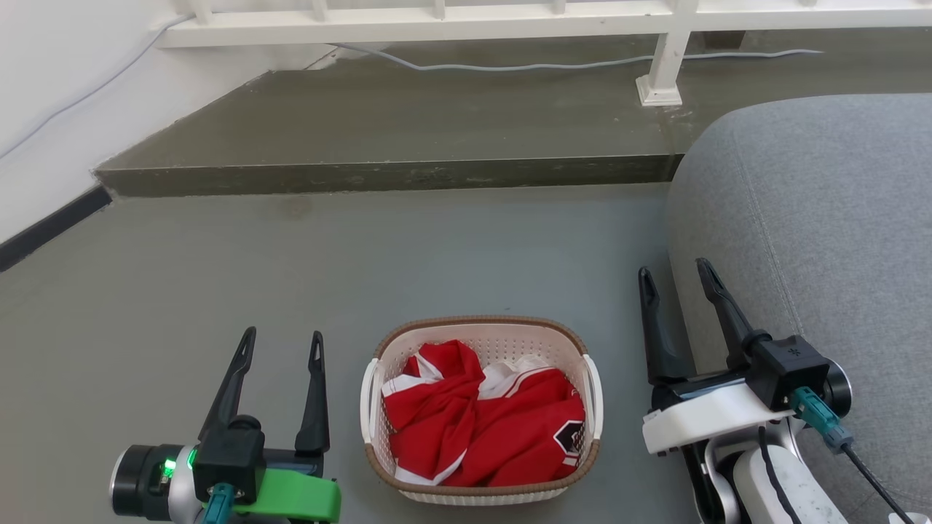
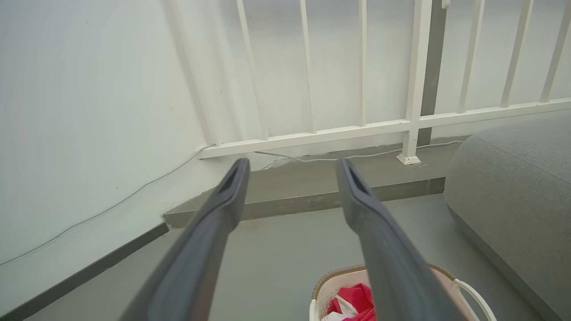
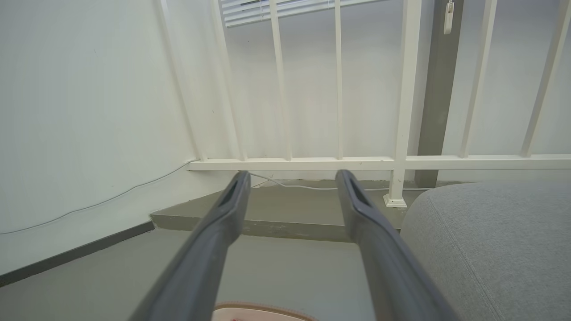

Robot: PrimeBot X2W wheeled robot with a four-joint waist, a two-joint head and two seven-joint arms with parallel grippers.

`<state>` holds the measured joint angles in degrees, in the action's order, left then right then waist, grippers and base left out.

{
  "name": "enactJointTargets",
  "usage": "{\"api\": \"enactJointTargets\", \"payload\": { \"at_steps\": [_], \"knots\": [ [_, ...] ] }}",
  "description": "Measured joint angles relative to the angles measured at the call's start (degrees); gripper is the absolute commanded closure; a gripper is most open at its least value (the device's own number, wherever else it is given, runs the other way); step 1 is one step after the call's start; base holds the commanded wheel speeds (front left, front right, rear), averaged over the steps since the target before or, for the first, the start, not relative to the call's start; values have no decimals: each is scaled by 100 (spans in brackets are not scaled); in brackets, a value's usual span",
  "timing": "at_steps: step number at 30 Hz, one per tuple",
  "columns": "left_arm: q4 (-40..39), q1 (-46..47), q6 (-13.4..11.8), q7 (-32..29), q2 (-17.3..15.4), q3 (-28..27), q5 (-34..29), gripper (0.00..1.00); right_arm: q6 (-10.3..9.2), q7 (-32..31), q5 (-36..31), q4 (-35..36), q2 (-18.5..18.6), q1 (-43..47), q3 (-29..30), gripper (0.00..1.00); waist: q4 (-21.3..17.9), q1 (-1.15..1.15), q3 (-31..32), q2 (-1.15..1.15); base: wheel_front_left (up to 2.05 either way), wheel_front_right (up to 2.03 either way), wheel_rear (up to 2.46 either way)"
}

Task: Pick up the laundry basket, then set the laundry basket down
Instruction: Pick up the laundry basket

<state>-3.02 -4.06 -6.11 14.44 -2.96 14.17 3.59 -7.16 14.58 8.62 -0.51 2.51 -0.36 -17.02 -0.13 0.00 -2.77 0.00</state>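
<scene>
Beside the laundry basket [image 1: 481,410] — right — a grey sofa [image 1: 815,240].

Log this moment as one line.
state: laundry basket on floor, red garment inside | left gripper: open, left of basket, apart | right gripper: open, right of basket, apart | step: not yet lifted

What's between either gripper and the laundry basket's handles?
Nothing visible. The open left gripper and open right gripper flank the laundry basket over bare floor. The grey sofa lies outside the right gripper, away from the basket.
</scene>
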Motion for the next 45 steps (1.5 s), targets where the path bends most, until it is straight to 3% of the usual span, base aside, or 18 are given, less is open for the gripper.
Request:
{"api": "enactJointTargets", "payload": {
  "at_steps": [19, 31, 45],
  "knots": [
    [172, 315, 30, -1, 5, -20, 223, 0, -1, 0, 37, -349, 1, -298, 38, 0, -24, 0, -702, 0, 0, 0, 0],
    [1124, 1123, 304, -1, 23, -79, 350, 0, -1, 0, 148, -1278, 12, -933, 328, 0, -8, 0, -1598, 0, 0, 0, 0],
    [2270, 2323, 411, 0, 68, -103, 541, 0, 0, 0, 258, -2340, 37, -1990, 370, 0, 40, 0, -2722, 0, 0, 0, 0]
  ]
}}
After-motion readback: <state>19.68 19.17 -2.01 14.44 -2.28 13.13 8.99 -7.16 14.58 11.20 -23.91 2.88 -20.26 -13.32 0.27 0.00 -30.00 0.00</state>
